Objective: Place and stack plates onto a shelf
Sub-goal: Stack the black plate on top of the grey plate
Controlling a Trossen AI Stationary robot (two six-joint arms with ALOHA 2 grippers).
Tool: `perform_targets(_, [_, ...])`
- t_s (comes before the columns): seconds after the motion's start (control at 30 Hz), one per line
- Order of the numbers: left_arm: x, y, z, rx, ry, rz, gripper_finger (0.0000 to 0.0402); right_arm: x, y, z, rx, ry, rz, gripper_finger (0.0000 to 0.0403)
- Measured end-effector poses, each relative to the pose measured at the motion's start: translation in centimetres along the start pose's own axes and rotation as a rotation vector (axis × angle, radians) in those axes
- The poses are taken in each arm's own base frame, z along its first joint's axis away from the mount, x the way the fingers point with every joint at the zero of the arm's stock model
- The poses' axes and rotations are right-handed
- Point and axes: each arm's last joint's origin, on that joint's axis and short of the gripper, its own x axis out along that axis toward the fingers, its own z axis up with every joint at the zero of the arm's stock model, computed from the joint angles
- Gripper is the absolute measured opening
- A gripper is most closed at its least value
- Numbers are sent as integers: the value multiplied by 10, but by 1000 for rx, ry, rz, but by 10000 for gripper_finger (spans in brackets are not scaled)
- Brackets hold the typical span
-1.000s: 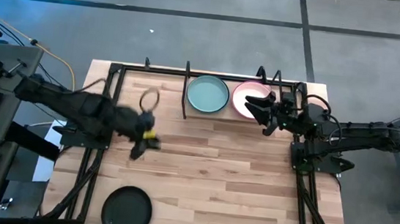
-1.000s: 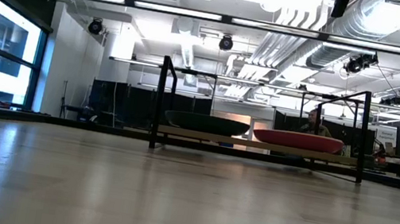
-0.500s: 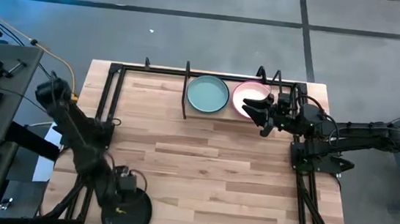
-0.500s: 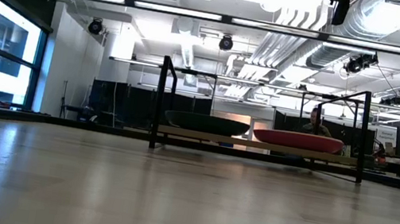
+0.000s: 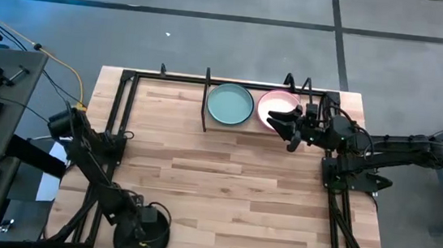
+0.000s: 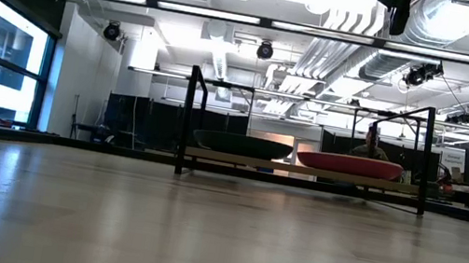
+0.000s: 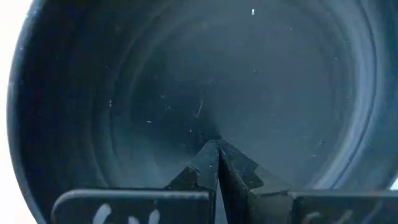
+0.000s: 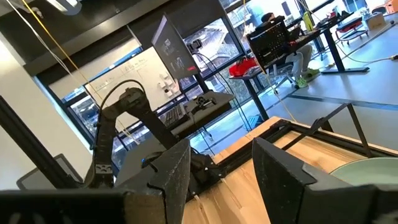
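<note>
I am inspecting the butcher-block table [image 5: 224, 181] first: the shelf [image 5: 139, 92] is lying along its far edge, carrying the sage plate [image 5: 230, 105] and the cream-pink plate [image 5: 274, 106] side by side. My right gripper [image 5: 293, 124] is hanging over the pink plate with fingers spread and holding nothing. My left gripper [image 5: 148, 229] is sitting down inside the black plate [image 7: 124, 93] at the near left corner, fingertips pressed together at its centre, so closed on nothing.

To lift this plate well, I judge I should be opening and shifting outward to straddle the rim, then pinching firmly.

From above, my left arm is covering most of the black plate. The low view is showing neither gripper clearly.
</note>
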Motion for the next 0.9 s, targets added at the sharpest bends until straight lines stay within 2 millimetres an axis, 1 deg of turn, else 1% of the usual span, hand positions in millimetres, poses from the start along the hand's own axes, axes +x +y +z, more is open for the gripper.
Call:
perform_targets(0.1, [-1,7,12,18,-22,20,1,0,0,0,-1,4,-2,156])
perform_targets(0.3, [-6,29,44,66,-118,107,0,0,-1,-1,-3,12,-6,156])
perform_targets(0.4, [-7,36,54,126,-191,182,0,0,-1,-1,-3,12,-6,156])
perform_targets(0.6, [-10,50,71,220,-224,252,0,0,-1,-1,-3,12,-6,156])
perform_targets(0.7, [-12,61,86,250,-245,269,0,0,-1,-1,-3,12,-7,156])
perform_targets(0.9, [-17,83,116,372,-279,263,0,0,-1,-1,-3,13,-6,156])
